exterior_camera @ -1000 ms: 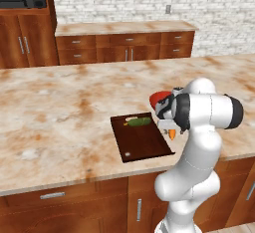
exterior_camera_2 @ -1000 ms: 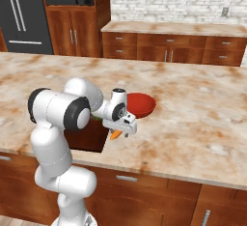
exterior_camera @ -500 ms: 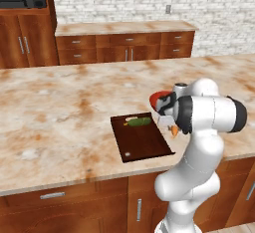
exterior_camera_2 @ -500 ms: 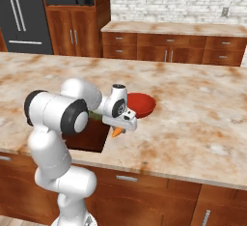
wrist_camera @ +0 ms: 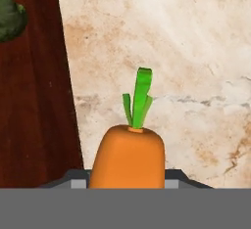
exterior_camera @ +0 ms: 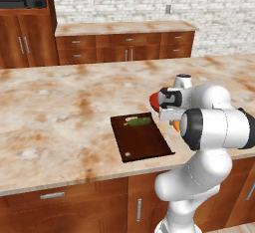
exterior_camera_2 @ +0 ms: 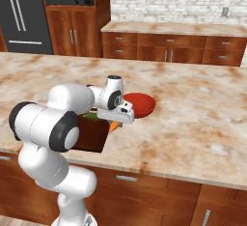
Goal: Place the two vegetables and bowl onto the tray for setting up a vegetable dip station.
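**Hand view: carrot in the pincer, tray just alongside**

Hand view gives us the carrot [wrist_camera: 128,154] filling the space between the fingertips, its green top pointing away from the hand, with the pincer [wrist_camera: 128,181] clamped on its orange body. From the right base view we see the carrot's tip poking out below the hand, over the marble counter [exterior_camera_2: 193,123] and, we judge, lifted a little off it, though the angle is too poor to be sure.

We take the step in hand to be carrying the second vegetable across. The cucumber [exterior_camera: 138,121] already lies on the tray [exterior_camera: 144,145], at the end farther from the base. The tray's near long edge sits just beside the pincer, toward the left of the robot. The next move, as we read it, calls for a short sideways carry over that edge, then a lowering onto bare board.

Outward from the pincer, the bowl [exterior_camera_2: 140,104] rests on the counter just beyond the hand, near the tray but not on it, so it remains to be fetched. The cucumber is the thing to mind: the carrot should come down on the open middle or near end of the board, apart from it. Past the counter stand the wooden cabinets [exterior_camera: 124,48] and a brick wall, well apart from the work.
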{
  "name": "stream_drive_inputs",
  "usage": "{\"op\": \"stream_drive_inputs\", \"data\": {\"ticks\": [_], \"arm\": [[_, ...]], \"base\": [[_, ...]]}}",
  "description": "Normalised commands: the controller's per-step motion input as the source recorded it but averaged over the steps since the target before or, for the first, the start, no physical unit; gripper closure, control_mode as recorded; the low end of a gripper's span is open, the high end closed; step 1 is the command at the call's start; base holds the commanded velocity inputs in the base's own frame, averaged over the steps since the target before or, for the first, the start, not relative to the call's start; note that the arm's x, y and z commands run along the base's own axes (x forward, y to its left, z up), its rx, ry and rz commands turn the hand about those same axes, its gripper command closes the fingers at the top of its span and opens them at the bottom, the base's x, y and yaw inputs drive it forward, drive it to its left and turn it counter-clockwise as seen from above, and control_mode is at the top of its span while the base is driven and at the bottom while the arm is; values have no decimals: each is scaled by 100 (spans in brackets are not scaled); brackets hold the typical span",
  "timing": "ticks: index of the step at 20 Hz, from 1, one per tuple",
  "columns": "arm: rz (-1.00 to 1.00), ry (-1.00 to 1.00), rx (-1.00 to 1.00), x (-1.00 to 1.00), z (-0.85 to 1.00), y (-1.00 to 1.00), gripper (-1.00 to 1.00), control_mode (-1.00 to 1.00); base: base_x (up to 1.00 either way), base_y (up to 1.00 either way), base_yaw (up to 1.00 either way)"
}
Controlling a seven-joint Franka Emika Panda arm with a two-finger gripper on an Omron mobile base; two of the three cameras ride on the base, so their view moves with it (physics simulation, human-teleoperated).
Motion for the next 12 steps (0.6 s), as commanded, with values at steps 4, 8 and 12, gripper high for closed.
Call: {"op": "stream_drive_inputs", "data": {"ticks": [4, 8, 12], "arm": [[32, 8, 0, -1, 25, 49, 100, -100], [37, 7, 0, 2, 4, 56, 100, -100], [39, 6, 0, 18, 0, 47, 100, -100]], "base": [[0, 0, 0], [0, 0, 0], [0, 0, 0]]}}
